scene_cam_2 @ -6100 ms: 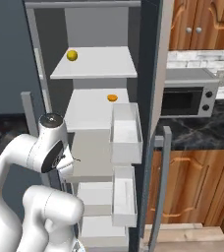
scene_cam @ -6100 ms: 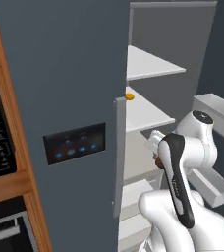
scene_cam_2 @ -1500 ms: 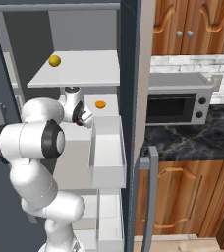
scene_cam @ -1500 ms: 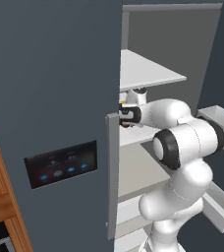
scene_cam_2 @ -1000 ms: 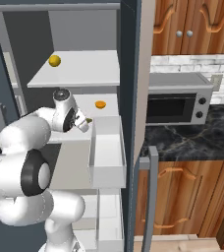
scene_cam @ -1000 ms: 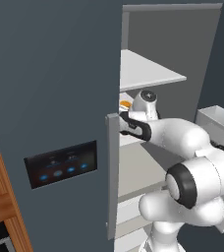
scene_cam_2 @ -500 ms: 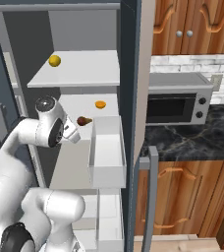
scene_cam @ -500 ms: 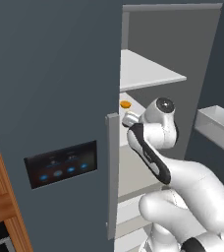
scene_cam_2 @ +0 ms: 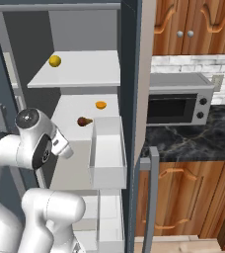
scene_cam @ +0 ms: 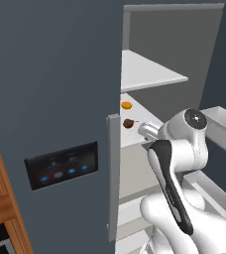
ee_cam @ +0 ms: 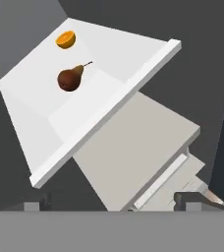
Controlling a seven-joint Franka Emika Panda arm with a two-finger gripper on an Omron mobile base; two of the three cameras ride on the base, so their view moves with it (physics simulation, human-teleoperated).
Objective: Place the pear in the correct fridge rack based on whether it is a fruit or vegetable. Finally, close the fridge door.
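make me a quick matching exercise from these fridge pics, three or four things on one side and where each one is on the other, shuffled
Things:
1. pear
2. flat round orange item
3. small yellow fruit
4. microwave

Places:
A. on the top fridge shelf
B. on the dark counter to the right of the fridge
C. on the middle shelf, nearer its front edge
D. on the middle shelf, further back

Pairs: 1-C, 2-D, 3-A, 4-B
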